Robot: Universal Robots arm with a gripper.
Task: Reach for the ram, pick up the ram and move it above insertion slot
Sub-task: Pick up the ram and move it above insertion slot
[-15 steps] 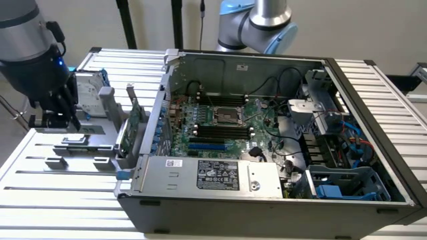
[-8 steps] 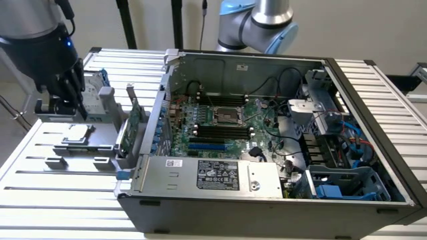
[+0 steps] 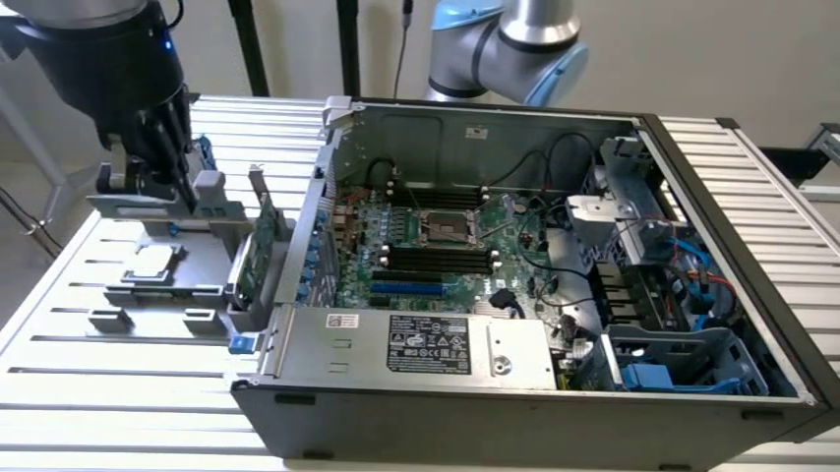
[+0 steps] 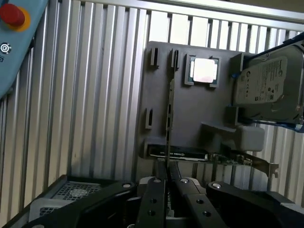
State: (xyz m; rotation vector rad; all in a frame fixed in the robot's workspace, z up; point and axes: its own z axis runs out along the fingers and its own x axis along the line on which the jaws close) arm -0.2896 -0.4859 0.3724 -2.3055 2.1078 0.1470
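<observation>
Soft, even light overall; glare whitens the processor chip (image 4: 205, 70), and the hand (image 4: 167, 166) sits dark, perhaps underexposed.

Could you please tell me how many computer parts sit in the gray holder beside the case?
4: a ram stick on edge in the tool's grip, a processor chip beside it, a hard drive at the holder's end, and an expansion card. Others may be hidden.

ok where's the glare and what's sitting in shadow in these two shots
Wrist view: the processor has a metal lid that glares white, some table slats wash out bright, and the gripper is a dark mass shut on the ram, itself a thin shadowed line. Exterior view: the computer case is dim inside, while the table slats around it are brightly lit.
</observation>
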